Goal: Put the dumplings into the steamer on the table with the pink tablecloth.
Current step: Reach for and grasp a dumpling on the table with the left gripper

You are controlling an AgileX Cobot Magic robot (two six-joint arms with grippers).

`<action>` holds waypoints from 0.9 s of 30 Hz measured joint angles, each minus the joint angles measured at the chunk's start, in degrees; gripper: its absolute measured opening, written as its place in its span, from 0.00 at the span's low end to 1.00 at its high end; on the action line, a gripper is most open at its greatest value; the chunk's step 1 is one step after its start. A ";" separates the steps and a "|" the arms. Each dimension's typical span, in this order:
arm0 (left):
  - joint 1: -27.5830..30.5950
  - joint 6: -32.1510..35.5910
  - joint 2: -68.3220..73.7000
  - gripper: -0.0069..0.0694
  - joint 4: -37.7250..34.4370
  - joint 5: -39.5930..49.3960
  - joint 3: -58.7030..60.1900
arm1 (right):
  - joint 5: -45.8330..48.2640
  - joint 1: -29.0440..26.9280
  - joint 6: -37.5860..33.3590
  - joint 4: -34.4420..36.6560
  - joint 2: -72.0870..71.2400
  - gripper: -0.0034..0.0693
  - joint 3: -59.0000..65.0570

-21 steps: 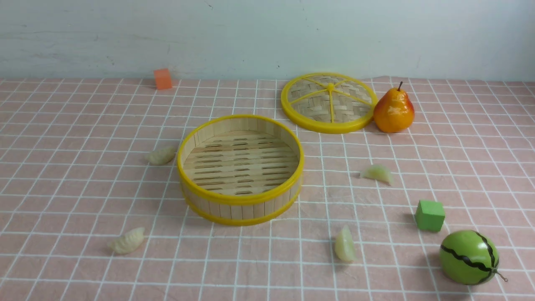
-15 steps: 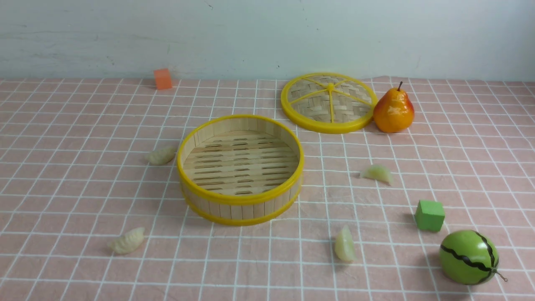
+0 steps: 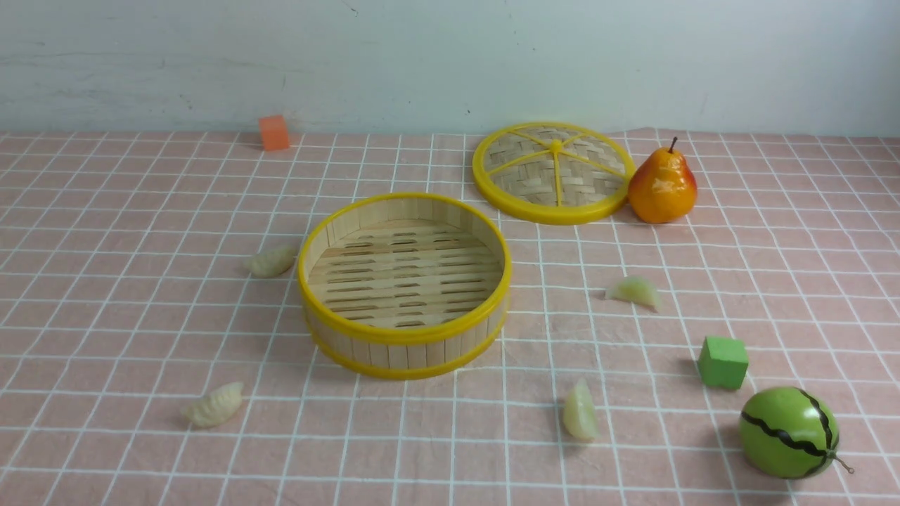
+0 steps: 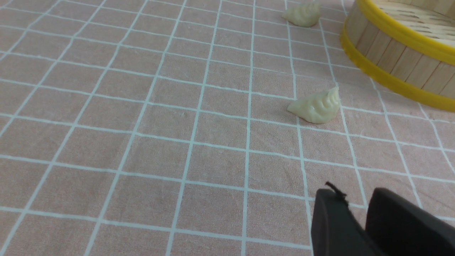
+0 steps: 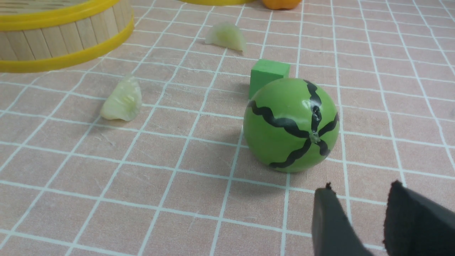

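Observation:
The steamer (image 3: 404, 337) stands empty mid-table on the pink tablecloth (image 3: 126, 309). Two cream dumplings lie to its left, one far (image 3: 271, 261) and one near (image 3: 213, 405). Two green dumplings lie to its right, one far (image 3: 635, 291) and one near (image 3: 580, 411). Neither gripper shows in the front view. My left gripper (image 4: 357, 197) is empty, its jaws a little apart, short of the near cream dumpling (image 4: 315, 105). My right gripper (image 5: 360, 192) is open and empty, just behind the toy watermelon (image 5: 291, 124); the near green dumpling (image 5: 122, 100) lies off to the left.
The flat woven lid (image 3: 553, 172) lies at the back with a toy pear (image 3: 661, 185) against it. A green cube (image 3: 722, 362) and the watermelon (image 3: 789, 432) sit at the front right. An orange cube (image 3: 273, 132) is by the back wall.

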 joint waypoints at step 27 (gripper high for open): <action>0.00 -0.09 0.00 0.31 -0.02 -35.87 0.05 | -38.21 0.00 9.99 1.42 0.00 0.38 0.63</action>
